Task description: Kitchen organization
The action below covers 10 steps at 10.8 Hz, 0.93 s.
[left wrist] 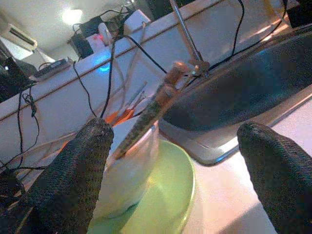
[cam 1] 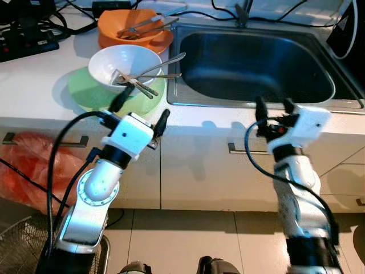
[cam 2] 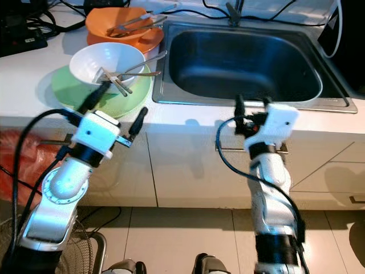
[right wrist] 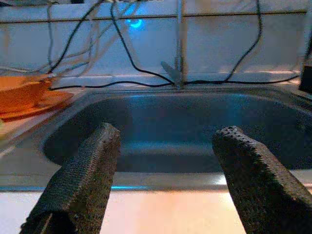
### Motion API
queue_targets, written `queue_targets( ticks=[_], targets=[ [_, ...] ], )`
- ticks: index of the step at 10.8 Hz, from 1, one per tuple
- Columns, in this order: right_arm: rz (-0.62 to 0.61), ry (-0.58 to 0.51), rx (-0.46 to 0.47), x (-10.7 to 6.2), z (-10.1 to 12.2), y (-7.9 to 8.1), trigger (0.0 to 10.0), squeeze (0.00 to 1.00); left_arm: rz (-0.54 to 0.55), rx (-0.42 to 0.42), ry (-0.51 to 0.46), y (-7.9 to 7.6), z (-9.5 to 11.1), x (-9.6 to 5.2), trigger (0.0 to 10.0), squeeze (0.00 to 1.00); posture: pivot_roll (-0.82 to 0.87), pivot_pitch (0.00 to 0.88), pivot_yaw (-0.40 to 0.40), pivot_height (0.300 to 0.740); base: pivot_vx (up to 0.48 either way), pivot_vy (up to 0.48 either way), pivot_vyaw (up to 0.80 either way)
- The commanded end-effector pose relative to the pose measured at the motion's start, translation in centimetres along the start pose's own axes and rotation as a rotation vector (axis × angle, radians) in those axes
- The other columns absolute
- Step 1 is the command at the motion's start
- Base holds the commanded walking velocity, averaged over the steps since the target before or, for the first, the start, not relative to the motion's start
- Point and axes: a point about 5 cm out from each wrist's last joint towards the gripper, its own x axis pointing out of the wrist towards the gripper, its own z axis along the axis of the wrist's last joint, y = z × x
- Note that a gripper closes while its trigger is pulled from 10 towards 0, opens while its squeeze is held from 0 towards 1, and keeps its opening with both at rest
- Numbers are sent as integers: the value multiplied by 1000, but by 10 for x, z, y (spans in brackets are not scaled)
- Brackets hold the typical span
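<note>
Bowls: two, white bowl (cam 1: 125, 64), orange bowl (cam 1: 132, 29); one sink (cam 1: 256, 63).

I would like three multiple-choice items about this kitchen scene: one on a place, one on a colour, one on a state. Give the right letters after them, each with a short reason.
1. Where does the white bowl stand?
A. in the sink
B. on the green plate
C. on the floor

2. What colour is the bowl behind the white one?
A. orange
B. blue
C. black

3. How are the fingers of the left gripper?
A. shut on a fork
B. shut on nothing
C. open, holding nothing

Answers:
1. B: the white bowl sits on the green plate, on the counter to the left of the sink.
2. A: the orange bowl holds metal tongs.
3. C: in the left wrist view the two black fingers stand wide apart with nothing between them, in front of the plate.
</note>
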Motion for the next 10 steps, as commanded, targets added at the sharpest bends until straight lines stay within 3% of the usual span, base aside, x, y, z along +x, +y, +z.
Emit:
queue_targets(
  ticks=[1, 4, 7, 8, 9, 10],
  targets=[
    [30, -10, 19, 5, 0, 6, 10000, 0, -29, 31, -34, -2, 5, 6, 10000, 0, 42, 90, -64, 740, 0, 0, 0],
    [66, -7, 41, 12, -4, 15, 10000, 0, -19, 95, -33, 2, 4, 19, 10000, 0, 51, 75, -68, 740, 0, 0, 0],
    [80, -3, 56, 14, -8, 19, 10000, 0, -32, 156, -16, -4, -1, 27, 10000, 0, 47, 75, -63, 740, 0, 0, 0],
    [88, -8, 63, 15, -8, 22, 10000, 0, -22, 160, -21, -5, -1, 35, 3098, 0, 45, 77, -60, 740, 0, 0, 0],
    [93, -9, 66, 16, -8, 24, 10000, 0, -13, 158, -29, -5, 0, 39, 0, 0, 45, 78, -58, 740, 0, 0, 0],
    [103, -8, 74, 17, -9, 28, 10000, 0, -20, 170, -45, -5, 2, 44, 0, 0, 45, 82, -53, 740, 0, 0, 0]
  ],
)
